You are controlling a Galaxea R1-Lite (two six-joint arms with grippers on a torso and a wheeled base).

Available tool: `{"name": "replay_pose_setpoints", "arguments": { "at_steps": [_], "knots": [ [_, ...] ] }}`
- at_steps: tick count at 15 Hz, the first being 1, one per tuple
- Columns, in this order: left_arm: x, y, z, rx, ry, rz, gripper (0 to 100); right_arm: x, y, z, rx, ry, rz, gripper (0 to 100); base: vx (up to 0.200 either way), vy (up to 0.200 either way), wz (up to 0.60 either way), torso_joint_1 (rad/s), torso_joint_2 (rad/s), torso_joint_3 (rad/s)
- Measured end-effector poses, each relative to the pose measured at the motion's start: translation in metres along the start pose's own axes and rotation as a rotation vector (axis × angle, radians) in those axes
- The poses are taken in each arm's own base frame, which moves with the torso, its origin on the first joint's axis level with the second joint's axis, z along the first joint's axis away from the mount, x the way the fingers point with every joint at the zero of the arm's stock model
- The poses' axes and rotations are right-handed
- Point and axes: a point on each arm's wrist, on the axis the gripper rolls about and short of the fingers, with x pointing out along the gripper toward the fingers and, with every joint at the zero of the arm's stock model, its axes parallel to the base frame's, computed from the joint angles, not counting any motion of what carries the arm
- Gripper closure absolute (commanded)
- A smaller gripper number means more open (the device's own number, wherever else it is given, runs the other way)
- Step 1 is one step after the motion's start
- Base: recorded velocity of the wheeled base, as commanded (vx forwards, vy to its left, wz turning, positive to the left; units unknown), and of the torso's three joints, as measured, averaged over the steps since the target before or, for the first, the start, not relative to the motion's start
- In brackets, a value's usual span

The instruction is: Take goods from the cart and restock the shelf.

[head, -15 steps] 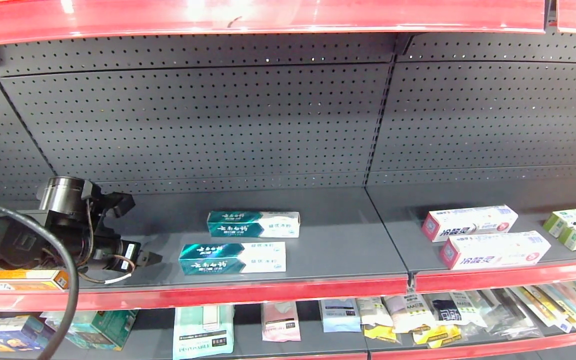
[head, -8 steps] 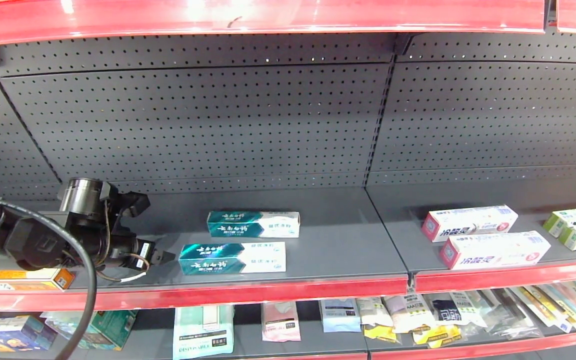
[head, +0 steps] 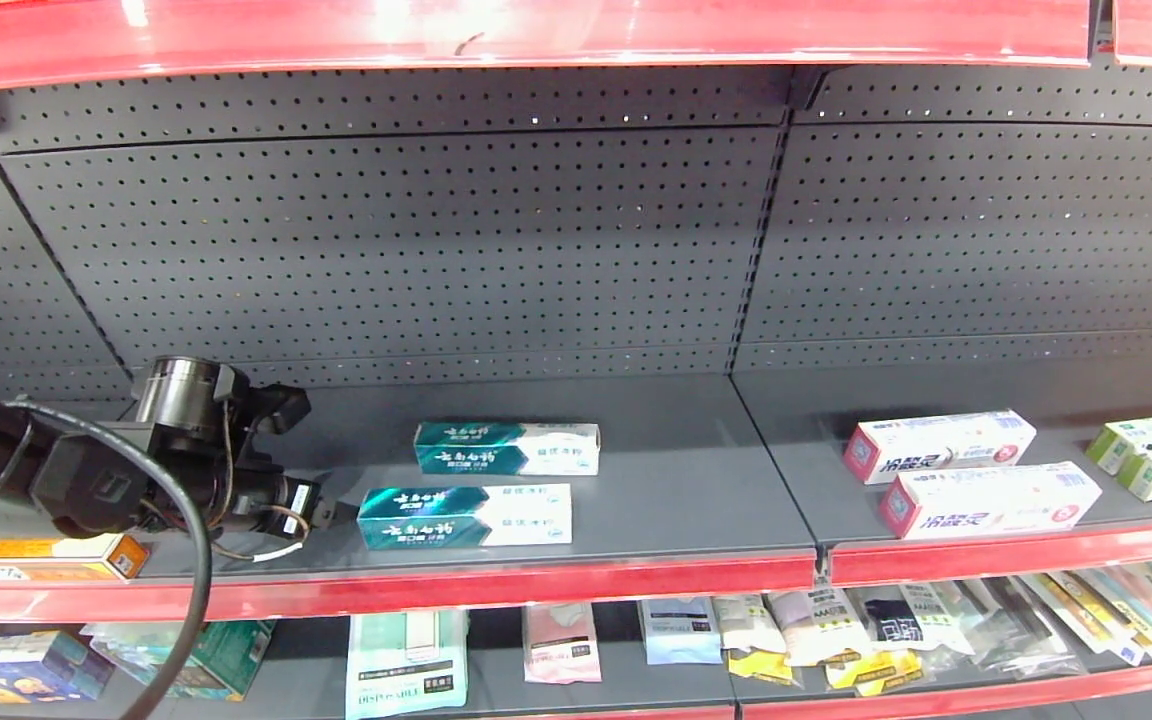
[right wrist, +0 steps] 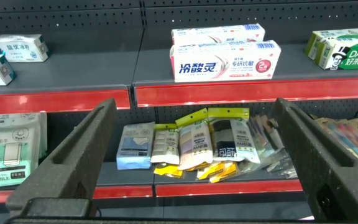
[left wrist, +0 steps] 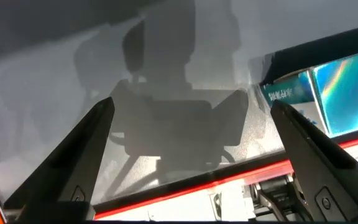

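Grey metal shelf (head: 676, 500) with a red front edge, carrying two teal-and-white toothpaste boxes lying flat — the front box (head: 464, 516) near the edge, the rear box (head: 506, 447) just behind it. The left gripper (head: 334, 512) sits low over the shelf, just beside the front box's left end, jaws apart and holding nothing. The right gripper (right wrist: 194, 102) — jaws also apart, empty — faces red-and-white boxes (right wrist: 225, 62) on the neighbouring shelf section.

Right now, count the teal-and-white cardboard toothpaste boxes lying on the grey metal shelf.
2. The rear teal-and-white box lies mid-shelf; the front teal-and-white box lies near the red shelf edge, by the left gripper. The arm may hide more.
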Motion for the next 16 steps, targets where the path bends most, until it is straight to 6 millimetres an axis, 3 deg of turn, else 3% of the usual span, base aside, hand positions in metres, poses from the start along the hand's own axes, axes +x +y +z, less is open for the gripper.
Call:
{"name": "replay_pose_setpoints", "arguments": {
  "at_steps": [16],
  "knots": [
    [0.005, -0.016, 0.010, 0.041, -0.019, -0.032, 0, 0.000, 0.000, 0.000, 0.000, 0.000, 0.001, 0, 0.000, 0.000, 0.00, 0.000, 0.00, 0.000]
  ]
}}
